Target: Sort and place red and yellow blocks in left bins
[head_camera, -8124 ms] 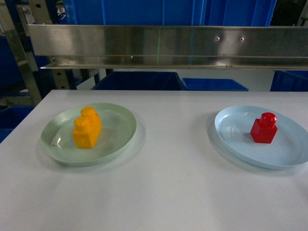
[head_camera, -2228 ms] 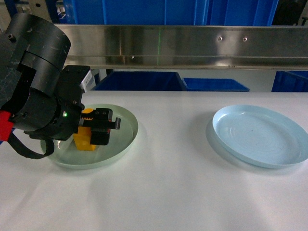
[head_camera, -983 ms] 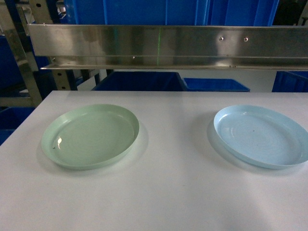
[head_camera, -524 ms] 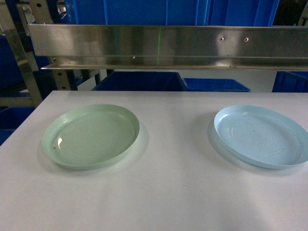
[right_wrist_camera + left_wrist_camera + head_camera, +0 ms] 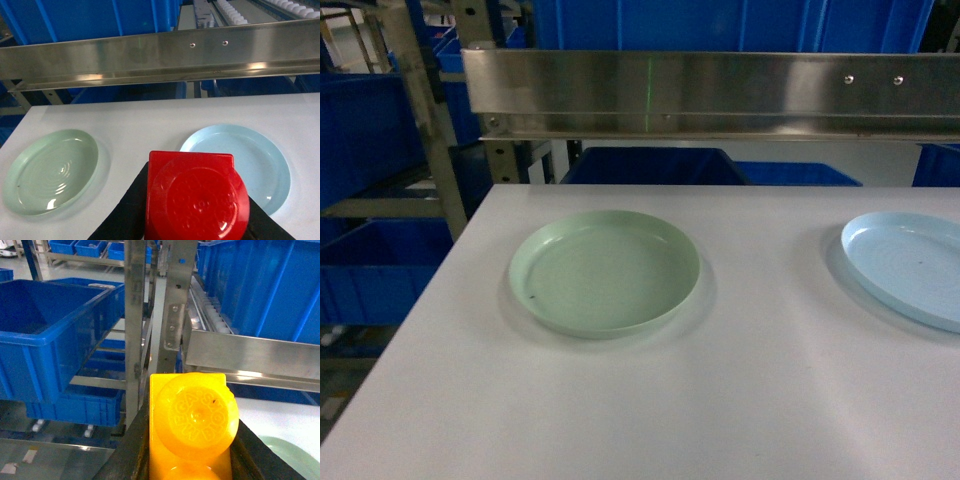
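My left gripper (image 5: 192, 450) is shut on the orange-yellow block (image 5: 192, 415), its stud facing the camera between two dark fingers (image 5: 131, 456). Beyond it a large blue bin (image 5: 45, 335) sits on a rack to the left, with more bins (image 5: 75, 405) below. The red block (image 5: 197, 195) fills the right wrist view, with my right gripper (image 5: 197, 212) shut on it above the white table (image 5: 145, 120). Neither gripper nor block shows in the head view, where blue bins (image 5: 370, 140) stand at the left.
An empty green plate (image 5: 605, 272) and an empty light-blue plate (image 5: 910, 270) lie on the white table (image 5: 650, 400). A steel shelf rail (image 5: 720, 95) runs along the back. A metal rack upright (image 5: 137, 330) stands close ahead of the left gripper. The table's left edge (image 5: 420, 310) drops to the floor.
The head view has swung left: both plates now sit further right in it, and the left rack with its blue bins has come into view. Both plates are now empty.
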Controlling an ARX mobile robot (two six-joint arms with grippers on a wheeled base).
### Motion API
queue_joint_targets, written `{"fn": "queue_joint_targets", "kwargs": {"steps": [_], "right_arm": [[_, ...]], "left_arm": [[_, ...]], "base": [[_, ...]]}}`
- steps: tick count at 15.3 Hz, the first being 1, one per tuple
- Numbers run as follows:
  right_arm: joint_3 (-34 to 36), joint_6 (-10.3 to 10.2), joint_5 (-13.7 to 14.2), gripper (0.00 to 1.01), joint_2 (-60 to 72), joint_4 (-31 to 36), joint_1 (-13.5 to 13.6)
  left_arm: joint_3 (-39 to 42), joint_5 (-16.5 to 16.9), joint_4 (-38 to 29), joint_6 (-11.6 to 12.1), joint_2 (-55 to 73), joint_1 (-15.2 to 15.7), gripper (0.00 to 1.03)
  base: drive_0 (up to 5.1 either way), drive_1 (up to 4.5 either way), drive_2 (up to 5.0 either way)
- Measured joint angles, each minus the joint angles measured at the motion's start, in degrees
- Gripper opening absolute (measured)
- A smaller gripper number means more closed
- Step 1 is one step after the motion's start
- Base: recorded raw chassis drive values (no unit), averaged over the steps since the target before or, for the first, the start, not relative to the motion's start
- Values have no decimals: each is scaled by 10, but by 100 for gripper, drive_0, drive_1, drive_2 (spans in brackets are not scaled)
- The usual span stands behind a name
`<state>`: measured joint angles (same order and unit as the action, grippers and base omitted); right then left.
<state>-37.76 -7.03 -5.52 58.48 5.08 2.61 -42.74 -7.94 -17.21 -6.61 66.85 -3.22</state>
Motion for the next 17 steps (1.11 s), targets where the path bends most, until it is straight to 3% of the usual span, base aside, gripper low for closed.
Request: {"fn": "queue_joint_targets", "kwargs": {"steps": [17], "right_arm": [[-1,0,0,28,-1,0,0]], "left_arm": [[0,-2,-3,0,-2,0,27]], "base": [[-484,316,169]]}}
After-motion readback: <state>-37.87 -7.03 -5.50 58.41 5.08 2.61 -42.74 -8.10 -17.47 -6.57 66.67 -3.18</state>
